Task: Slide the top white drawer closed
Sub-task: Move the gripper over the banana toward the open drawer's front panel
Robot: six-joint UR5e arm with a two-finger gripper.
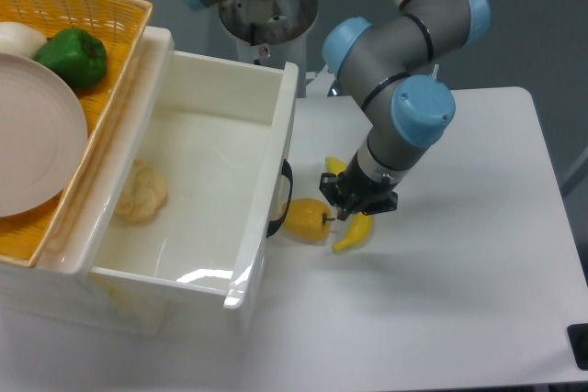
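The top white drawer [287, 126] stands pulled far out toward the right, its curved black handle [286, 196] on the front wall. A pale lumpy food item [140, 193] lies inside it. My gripper [356, 200] hangs low over the table just right of the handle, pointing down above a yellow banana [353, 233] and next to a yellow pepper [307, 220]. A small gap separates it from the drawer front. Its dark fingers are seen from above, and the wrist hides how they stand.
A yellow wicker basket [110, 8] sits on top of the cabinet at the left, holding a green pepper [72, 54], a pale plate [32, 140] and a white item [16, 37]. The arm's base [262, 6] stands behind the drawer. A dark object [580, 344] pokes in at the lower right edge.
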